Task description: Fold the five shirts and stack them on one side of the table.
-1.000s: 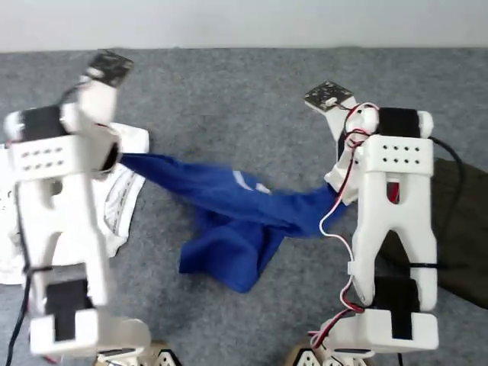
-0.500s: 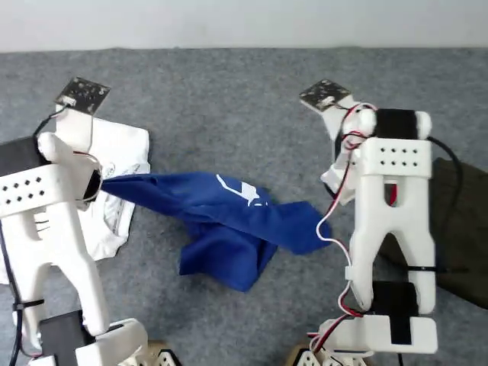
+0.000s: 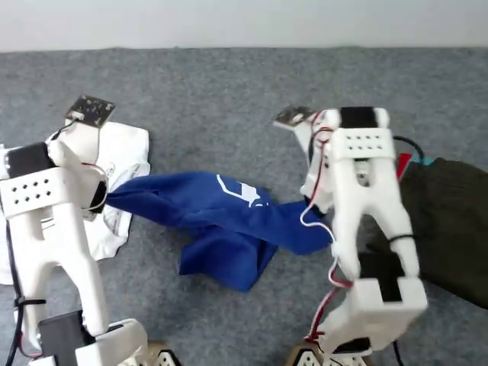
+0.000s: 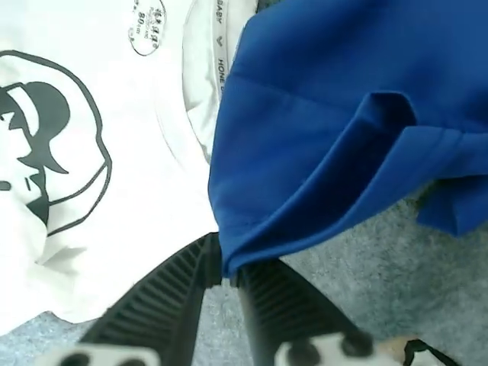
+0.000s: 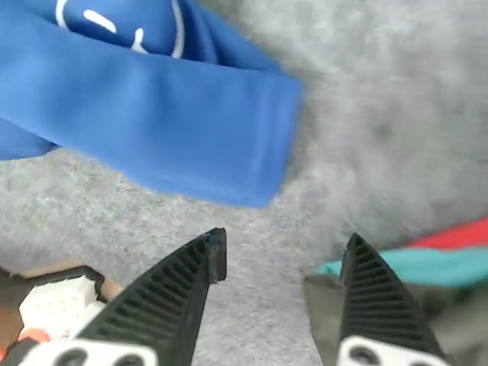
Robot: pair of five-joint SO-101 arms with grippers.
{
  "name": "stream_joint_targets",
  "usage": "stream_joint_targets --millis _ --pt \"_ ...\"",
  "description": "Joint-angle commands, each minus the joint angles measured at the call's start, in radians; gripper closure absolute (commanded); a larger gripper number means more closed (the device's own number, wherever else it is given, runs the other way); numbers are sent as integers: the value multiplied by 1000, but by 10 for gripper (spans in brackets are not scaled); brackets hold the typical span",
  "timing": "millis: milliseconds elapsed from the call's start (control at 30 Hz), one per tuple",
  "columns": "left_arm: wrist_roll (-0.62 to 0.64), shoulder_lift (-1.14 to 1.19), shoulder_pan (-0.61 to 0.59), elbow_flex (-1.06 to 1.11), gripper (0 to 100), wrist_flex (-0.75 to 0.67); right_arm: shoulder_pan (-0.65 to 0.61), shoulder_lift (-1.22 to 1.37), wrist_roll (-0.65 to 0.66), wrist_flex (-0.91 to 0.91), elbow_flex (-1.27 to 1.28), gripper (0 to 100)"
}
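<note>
A blue shirt (image 3: pixel 229 221) lies crumpled across the middle of the grey table, stretched toward the left. My left gripper (image 4: pixel 226 268) is shut on the blue shirt's (image 4: pixel 335 130) edge, just beside a folded white shirt (image 3: pixel 114 164) with a black print (image 4: pixel 46 152). My right gripper (image 5: pixel 284 255) stands open over bare table, a little off the blue shirt's (image 5: pixel 152 114) sleeve end, with nothing between its fingers. A dark olive shirt (image 3: pixel 450 221) lies at the right, with red and teal cloth (image 3: pixel 412 160) peeking out by it.
The table is covered by grey carpet (image 3: pixel 229 99), bare along the back. Both arm bases stand at the front edge. Teal and red fabric (image 5: pixel 427 259) lies close to the right gripper.
The right arm let go of the blue shirt's sleeve and swung left, leaving it on the table. The left arm drew back toward the front, still pulling the shirt's other end.
</note>
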Motion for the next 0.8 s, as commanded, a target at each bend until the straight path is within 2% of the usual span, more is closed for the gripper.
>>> stream_joint_targets --millis 0,200,667,767 --pt "-5 -44 -6 -2 987 -18 -35 73 -23 -4 -91 750" --pt "-5 -44 -6 -2 987 -25 -87 240 -38 -8 -193 750" --pt "-3 -44 -3 -1 987 -18 -87 550 -77 -71 -407 754" --pt "-3 -44 -2 -1 987 -18 -90 593 -72 -71 -471 808"
